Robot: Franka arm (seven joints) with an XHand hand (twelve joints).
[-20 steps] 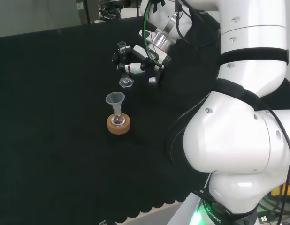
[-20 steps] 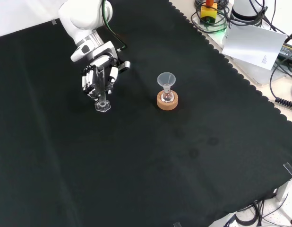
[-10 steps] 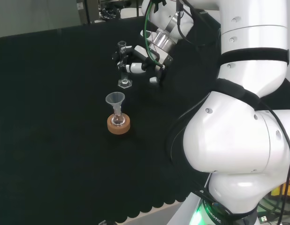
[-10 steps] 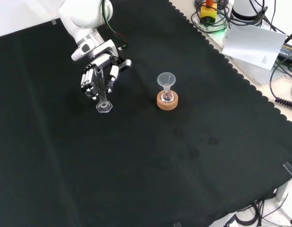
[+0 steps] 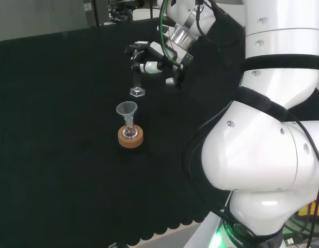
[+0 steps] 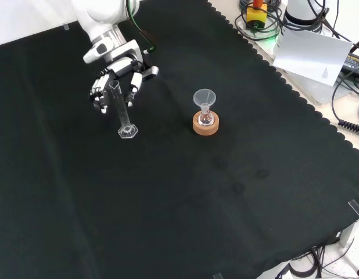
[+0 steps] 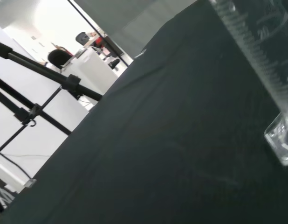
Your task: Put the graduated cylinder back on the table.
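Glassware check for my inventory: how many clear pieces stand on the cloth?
3: a cylinder by the robot hand, and a funnel in a flask. Clear ware may hide.

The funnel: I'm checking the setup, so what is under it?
The funnel sits in a small clear flask on a cork ring. The cloth beneath the ring is covered.

A small clear flask [image 6: 205, 118] sits in a round cork ring [image 6: 205, 124] on the black cloth [image 6: 226, 192]. A clear funnel [image 6: 204, 97] stands in its neck.
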